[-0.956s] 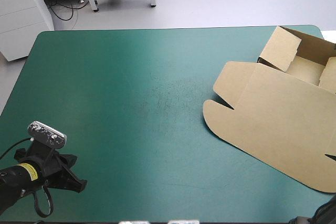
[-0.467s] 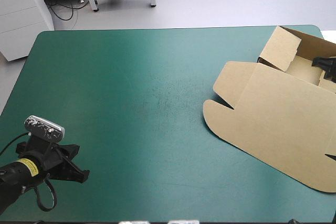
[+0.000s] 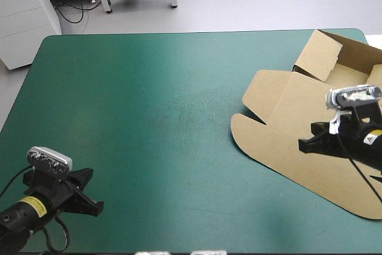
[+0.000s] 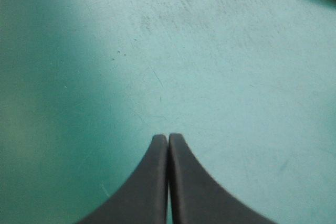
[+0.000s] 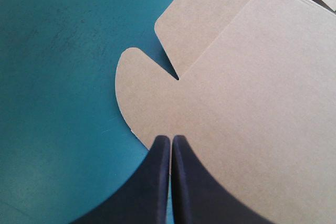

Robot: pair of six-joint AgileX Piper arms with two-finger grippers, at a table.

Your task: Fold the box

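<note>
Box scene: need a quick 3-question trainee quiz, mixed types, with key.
1. Fill in: the box's raised walls stand at the table's far ____ corner.
2. Pick one: the right gripper hangs over A) the flat lid, B) the raised walls, C) bare table.
3. True or false: the left gripper is shut on the box.

Key: 1 right. 2 A. 3 false: it is shut on nothing, over bare table near the near left corner.
</note>
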